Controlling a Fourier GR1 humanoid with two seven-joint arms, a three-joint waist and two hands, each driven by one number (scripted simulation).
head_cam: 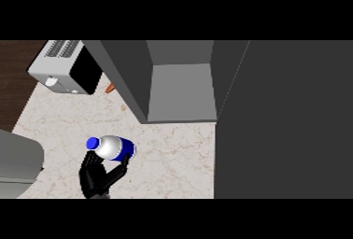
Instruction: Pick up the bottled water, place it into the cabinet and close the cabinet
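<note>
The left hand (100,173) has its fingers and thumb curled round the bottled water (114,147) over the marble counter (172,154), near but outside the open cabinet (180,88), whose grey shelf lies bare.

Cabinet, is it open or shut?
Open: the cabinet shows its grey inside, and its dark door stands swung out at right. The bottled water is outside, in the left hand.

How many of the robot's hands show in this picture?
1. A black hand shows at the lower left, its fingers curled round the bottled water, with the counter beneath. The other hand is out of view.
</note>
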